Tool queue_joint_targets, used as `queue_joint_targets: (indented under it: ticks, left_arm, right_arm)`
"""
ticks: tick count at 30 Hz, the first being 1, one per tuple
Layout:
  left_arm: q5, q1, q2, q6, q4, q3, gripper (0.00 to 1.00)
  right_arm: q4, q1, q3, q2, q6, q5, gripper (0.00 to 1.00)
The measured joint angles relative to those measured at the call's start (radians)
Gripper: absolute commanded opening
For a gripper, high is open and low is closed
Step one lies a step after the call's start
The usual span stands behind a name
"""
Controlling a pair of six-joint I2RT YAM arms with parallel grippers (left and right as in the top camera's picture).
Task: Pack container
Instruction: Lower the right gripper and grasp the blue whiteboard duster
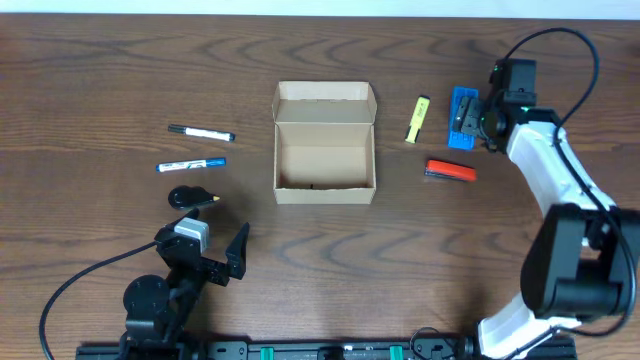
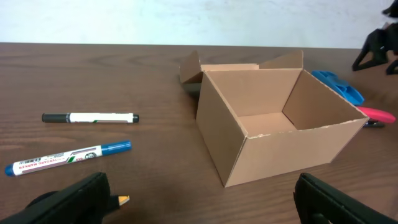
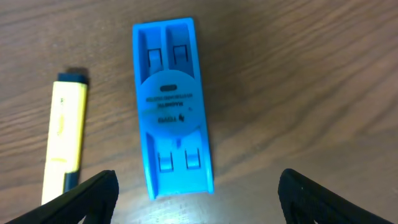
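Stationery scattered on a wooden desk.
Left: black-capped marker above a blue-capped marker. Right: yellow highlighter just beside a blue plastic block, red stapler below them.

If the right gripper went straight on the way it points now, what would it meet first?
Most likely the blue plastic holder, lying flat on the table directly between the open fingers of the right gripper. The yellow highlighter beside it looks off that line.
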Motion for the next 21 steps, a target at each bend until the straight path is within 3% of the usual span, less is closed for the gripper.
queue_joint_targets:
  ticks: [11,21]
  left_arm:
    - [0.0,0.0,0.0,0.0,0.0,0.0,0.96]
    - [0.0,0.0,0.0,0.0,0.0,0.0,0.95]
  right_arm:
    - [0.177,0.0,-0.001,0.135,-0.003,-0.03,0.82]
    - [0.214,0.0,-0.001,0.197,-0.003,-0.045,0.8]
